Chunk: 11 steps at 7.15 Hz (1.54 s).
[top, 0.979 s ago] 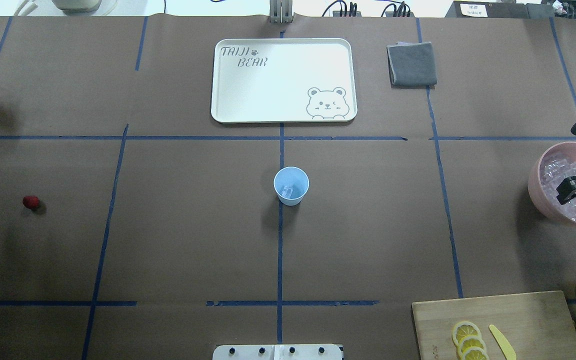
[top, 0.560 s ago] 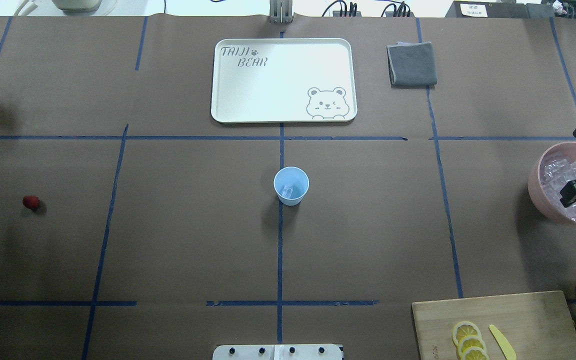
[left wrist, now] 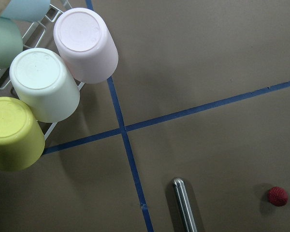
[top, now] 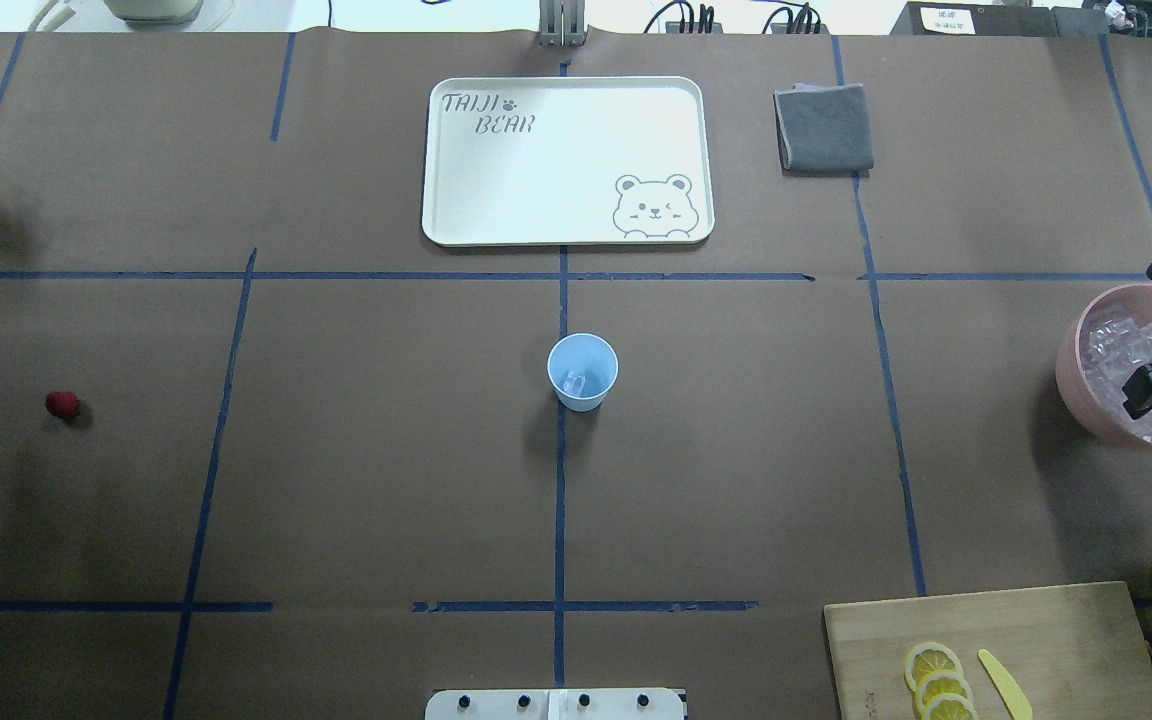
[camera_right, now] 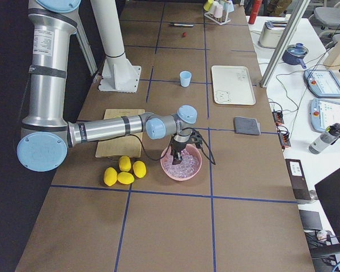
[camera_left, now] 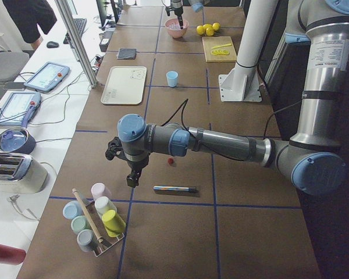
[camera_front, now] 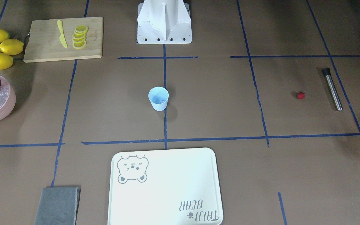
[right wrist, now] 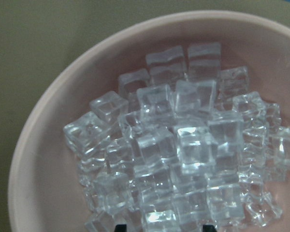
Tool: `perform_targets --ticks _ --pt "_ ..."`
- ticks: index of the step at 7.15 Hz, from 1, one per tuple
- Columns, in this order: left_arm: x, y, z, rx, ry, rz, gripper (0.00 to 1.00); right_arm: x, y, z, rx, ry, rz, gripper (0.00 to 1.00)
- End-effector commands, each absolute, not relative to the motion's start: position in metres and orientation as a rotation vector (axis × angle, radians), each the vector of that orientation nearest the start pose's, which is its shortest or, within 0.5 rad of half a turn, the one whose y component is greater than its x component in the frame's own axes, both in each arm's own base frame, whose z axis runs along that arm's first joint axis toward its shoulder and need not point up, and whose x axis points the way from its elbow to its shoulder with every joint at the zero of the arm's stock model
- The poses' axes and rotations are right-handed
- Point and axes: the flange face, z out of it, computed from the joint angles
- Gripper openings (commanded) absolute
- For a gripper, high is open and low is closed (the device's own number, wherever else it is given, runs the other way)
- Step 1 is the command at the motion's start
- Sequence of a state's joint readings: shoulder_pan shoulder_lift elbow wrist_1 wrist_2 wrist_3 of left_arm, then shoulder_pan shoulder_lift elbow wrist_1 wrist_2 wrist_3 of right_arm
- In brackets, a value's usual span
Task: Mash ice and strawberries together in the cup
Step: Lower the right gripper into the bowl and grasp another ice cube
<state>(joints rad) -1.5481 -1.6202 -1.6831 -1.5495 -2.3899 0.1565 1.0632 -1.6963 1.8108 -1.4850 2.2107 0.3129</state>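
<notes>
The ice [right wrist: 183, 140] for the next pick lies heaped in the pink bowl [right wrist: 43, 125], which stands well in from the table edge on the robot's right side. The bowl is well apart from the cup [top: 582, 371]. The cup stands upright at the table centre, on one of the blue tape lines, and a single cube [top: 574, 381] is visible on its floor. The right gripper [top: 1151, 390] hangs directly over the heap, inside the line of the bowl's rim. In the right wrist view, its two dark fingertips [right wrist: 119, 227] enter at the bottom edge, set wide apart, and nothing is held between them. Cubes lie under the gap and ahead of it, so the ice is straight below the fingers and slightly forward of them. The cubes are roughly equal on all sides and tumbled at random, so there is no long axis to align with. A plain vertical descent onto one of the upper cubes appears sufficient. The right arm is clearly the nearer arm for this pick. The strawberry [top: 62, 404] lies on the bare table on the robot's left side, well apart from the cup and near a metal rod [camera_front: 332, 89]. The left gripper [camera_left: 132, 177] hangs over that area, between the strawberry and the upturned cups [left wrist: 44, 83]. The left arm is therefore the nearer one for the berry. Its fingers are fully open.
</notes>
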Motion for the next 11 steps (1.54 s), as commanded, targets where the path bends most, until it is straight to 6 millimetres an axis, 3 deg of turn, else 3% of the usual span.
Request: perform_targets --ticks 1,4,5,6,7,8,9,10,11 --pt "-0.049 -0.518 0.577 0.188 0.809 0.225 1.0 -0.154 -0.428 0.599 -0.08 -0.664 -0.251 0.61" --pt "-0.049 -0.518 0.577 0.188 0.809 0.225 1.0 -0.154 -0.428 0.597 -0.08 -0.669 -0.251 0.58" --pt "-0.049 -0.518 0.576 0.189 0.809 0.227 1.0 -0.154 -0.428 0.596 -0.077 -0.67 -0.251 0.33" --pt "-0.049 -0.519 0.576 0.189 0.809 0.226 1.0 -0.154 -0.429 0.59 -0.065 -0.677 -0.263 0.02" --pt "-0.049 -0.519 0.576 0.19 0.81 0.226 1.0 -0.153 -0.43 0.585 -0.052 -0.68 -0.268 0.0" --pt "-0.049 -0.519 0.574 0.192 0.81 0.226 1.0 -0.137 -0.433 0.569 -0.02 -0.691 -0.242 0.0" --pt "-0.049 -0.519 0.574 0.193 0.81 0.228 1.0 -0.11 -0.43 0.539 0.034 -0.711 -0.207 0.0" --pt "-0.049 -0.519 0.571 0.196 0.81 0.228 1.0 -0.092 -0.419 0.496 0.082 -0.723 -0.193 0.0" --pt "-0.049 -0.518 0.568 0.195 0.811 0.217 1.0 -0.087 -0.42 0.455 0.11 -0.733 -0.188 0.0"
